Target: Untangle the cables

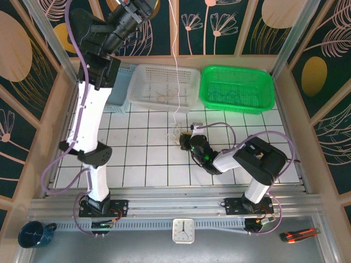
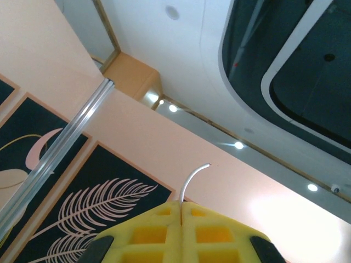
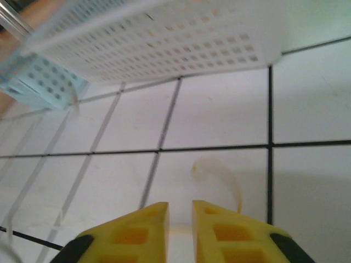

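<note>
Upper left of the top view: left arm reaching high, left gripper [image 2: 181,207] clamped shut on one whitish cable [image 1: 174,60], short end curling out above the two yellow fingers [image 2: 148,235] in the left wrist view, long run hanging straight down past the white basket [image 1: 156,68] to the tiles. Centre of the top view: right gripper [image 1: 184,140] low over the table [image 1: 137,159], jaws a narrow slit apart, nothing seen between them, one yellowish cable loop [image 3: 219,172] lying on the tile just ahead in the right wrist view. Three baskets across the back: the white one holding a few beige strands [image 1: 164,97], one green basket [image 1: 266,90] holding bluish-green strands [image 1: 225,94], one pale blue basket [image 1: 119,107] half hidden behind the left arm. Along the bottom edge: one mug [image 1: 33,234], one clock [image 1: 182,230], one cutter [image 1: 299,234].
</note>
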### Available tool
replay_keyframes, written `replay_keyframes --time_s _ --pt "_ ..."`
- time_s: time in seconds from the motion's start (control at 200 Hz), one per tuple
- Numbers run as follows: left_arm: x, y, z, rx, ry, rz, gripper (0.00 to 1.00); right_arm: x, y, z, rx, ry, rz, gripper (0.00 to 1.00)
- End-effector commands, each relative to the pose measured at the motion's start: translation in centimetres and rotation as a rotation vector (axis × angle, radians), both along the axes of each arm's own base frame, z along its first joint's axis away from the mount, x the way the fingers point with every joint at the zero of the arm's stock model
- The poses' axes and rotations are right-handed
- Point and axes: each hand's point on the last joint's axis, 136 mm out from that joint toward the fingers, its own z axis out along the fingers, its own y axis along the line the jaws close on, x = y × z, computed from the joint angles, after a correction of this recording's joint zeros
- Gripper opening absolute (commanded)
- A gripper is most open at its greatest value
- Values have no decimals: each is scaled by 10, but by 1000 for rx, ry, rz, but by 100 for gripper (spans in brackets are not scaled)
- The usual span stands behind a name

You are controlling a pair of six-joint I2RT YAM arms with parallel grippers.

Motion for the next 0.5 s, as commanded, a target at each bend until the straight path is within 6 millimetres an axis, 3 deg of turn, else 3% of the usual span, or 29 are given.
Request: replay_keyframes --time_s 0.0,0.11,0.335,0.495 --pt "11 -19 -26 60 128 -87 0 -7 8 37 46 -81 54 33" --pt "16 -26 -36 88 141 -83 0 -14 6 52 39 -104 76 41" --pt "16 -23 -38 120 126 -31 0 -19 -11 73 2 -140 50 44" --pt "19 -23 -43 148 132 0 0 -27 -17 113 46 -211 76 47"
